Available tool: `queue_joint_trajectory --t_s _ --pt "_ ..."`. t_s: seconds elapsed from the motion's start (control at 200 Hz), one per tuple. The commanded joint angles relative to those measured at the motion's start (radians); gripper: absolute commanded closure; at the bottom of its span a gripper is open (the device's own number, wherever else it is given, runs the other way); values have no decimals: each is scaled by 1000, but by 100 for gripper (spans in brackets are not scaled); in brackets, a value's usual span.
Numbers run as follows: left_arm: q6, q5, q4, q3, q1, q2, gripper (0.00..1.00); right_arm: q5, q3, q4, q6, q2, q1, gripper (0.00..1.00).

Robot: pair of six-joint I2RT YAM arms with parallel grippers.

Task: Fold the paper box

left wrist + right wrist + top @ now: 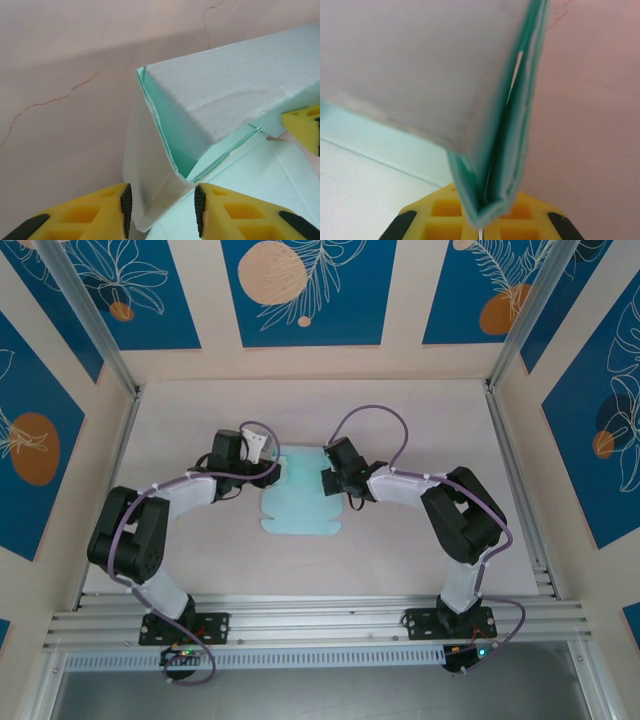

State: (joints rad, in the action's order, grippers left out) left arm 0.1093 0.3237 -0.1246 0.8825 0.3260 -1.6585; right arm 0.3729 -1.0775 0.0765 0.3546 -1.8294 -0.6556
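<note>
Partly folded paper box [300, 502] pinched in right end effector [480, 227]; left end effector [162, 206] spread.

The paper box [420, 65] looms blurred, cut off by top and left edges.

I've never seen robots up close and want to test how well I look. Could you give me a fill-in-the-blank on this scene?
1. The right gripper is ___ (open or shut) on the paper box's folded edge.
2. The fingers of the left gripper are coloured ___.
3. On the table, the paper box lies ___ the two grippers.
Missing words: shut; yellow; between.
</note>
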Motion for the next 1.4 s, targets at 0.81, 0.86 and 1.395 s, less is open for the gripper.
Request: queue_joint_trajectory --t_s 0.81,0.86,1.395 --pt "-11 -152 -302 20 38 -109 61 -78 2 50 -26 -3 -29 92" --pt "-22 -109 -302 29 26 -112 61 -86 4 44 -31 -1 -30 92" --pt "5 0 -277 26 -34 -155 70 -100 6 33 -35 -7 -27 92"
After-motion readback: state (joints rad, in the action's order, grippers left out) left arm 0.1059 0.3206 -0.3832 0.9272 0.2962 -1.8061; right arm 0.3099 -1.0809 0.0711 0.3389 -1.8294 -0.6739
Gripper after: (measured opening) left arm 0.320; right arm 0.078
